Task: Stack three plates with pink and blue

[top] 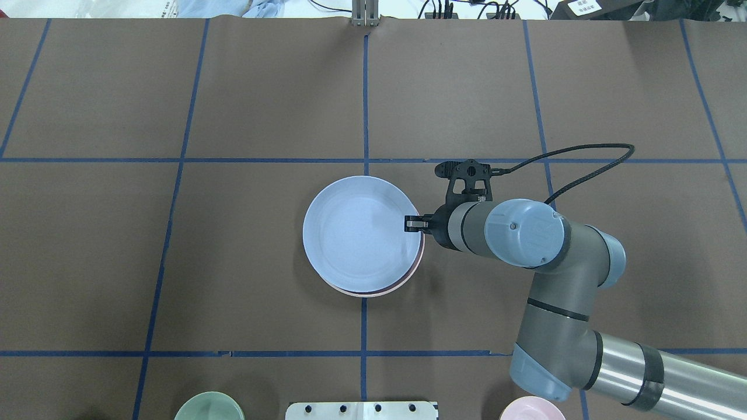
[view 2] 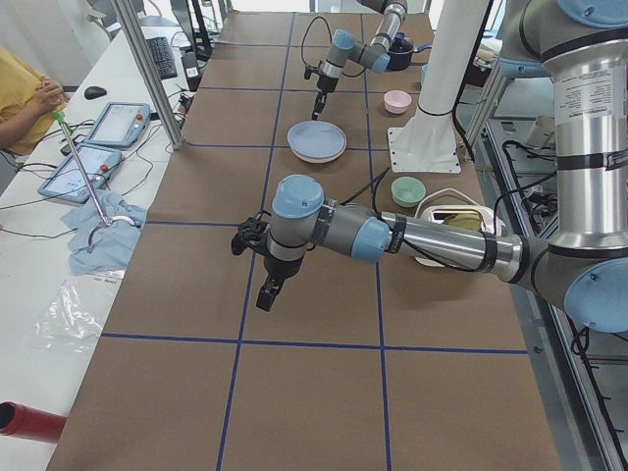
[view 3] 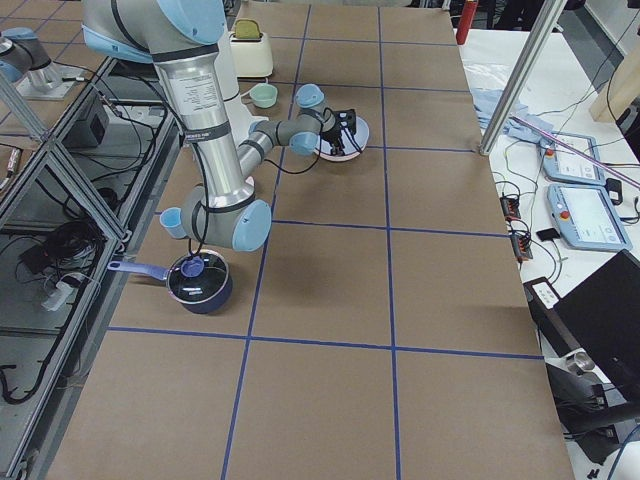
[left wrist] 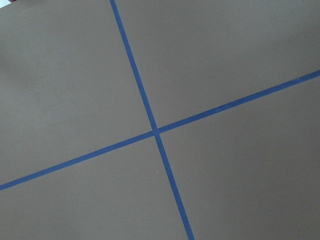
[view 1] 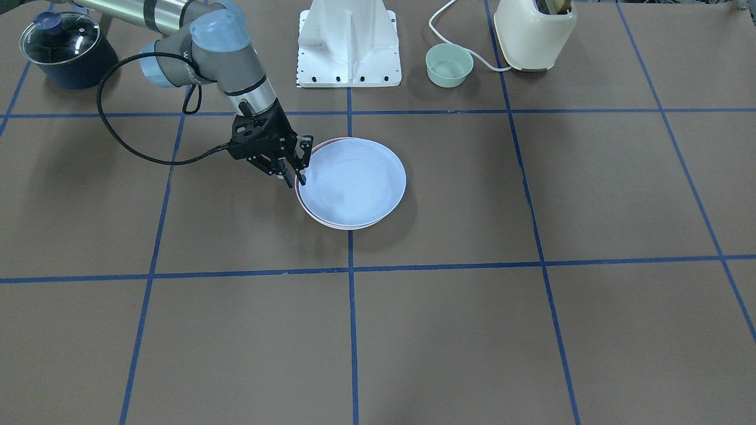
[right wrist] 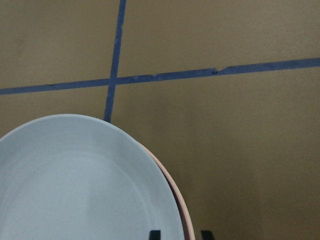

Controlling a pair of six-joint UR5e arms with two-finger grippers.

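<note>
While the right arm reaches over the brown table [view 1: 531, 330], we see the right gripper [view 1: 296, 179] at the edge of the plate stack, on the side toward the robot's right. In the right wrist view its two fingertips [right wrist: 155, 234] stand apart. One is over the inside of the top plate and the other is outside the rims, so the plate edges lie in the gap between them. The fingers are spread and neither one seems to press on a rim.

The blue plate [view 1: 354, 180] lies on top of the stack. The pink plate [right wrist: 182, 210] is directly under it and is a little shifted, so only a thin crescent of its rim shows. Under these a paler edge of the third plate [view 1: 348, 226] shows, too thin for us to say more. The stack sits in the middle of the table, on the central blue tape line [view 1: 352, 330].

The left gripper [view 2: 267, 294] hangs above the table, pointing down, well apart from the stack. We cannot tell if its fingers are spread or pressed together. The left wrist view shows only the table and two crossing tape lines.

Near the robot's base [view 1: 349, 44] stand a mint-green bowl [view 1: 449, 65], a cream toaster [view 1: 534, 32], a dark pot with a glass lid [view 1: 68, 50] and a small pink bowl [top: 532, 408].
</note>
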